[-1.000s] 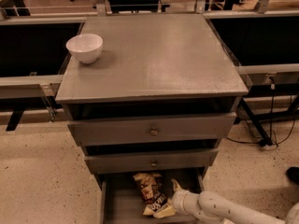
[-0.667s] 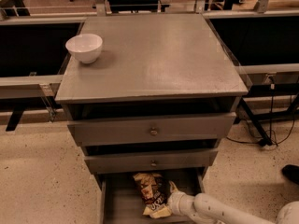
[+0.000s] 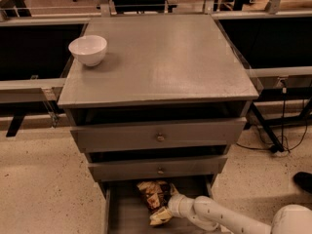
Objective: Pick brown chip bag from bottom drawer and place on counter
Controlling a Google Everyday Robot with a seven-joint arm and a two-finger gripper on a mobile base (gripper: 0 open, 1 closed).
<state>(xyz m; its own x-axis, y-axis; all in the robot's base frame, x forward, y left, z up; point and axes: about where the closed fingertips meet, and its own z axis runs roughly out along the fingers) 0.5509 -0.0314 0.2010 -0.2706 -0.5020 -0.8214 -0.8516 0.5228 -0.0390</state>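
Leftward since a moment ago, the gripper now sits against the brown chip bag, which lies in the open bottom drawer. Whether it is clamped on the bag cannot be told. A white bowl rests on the counter, at that surface's far-left corner.

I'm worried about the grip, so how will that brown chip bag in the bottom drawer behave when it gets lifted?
The brown chip bag looks crumpled, so it is probably floppy and would deform under a squeeze. Its glossy surface may be slippery. The gripper sits at its right side in the bottom drawer.
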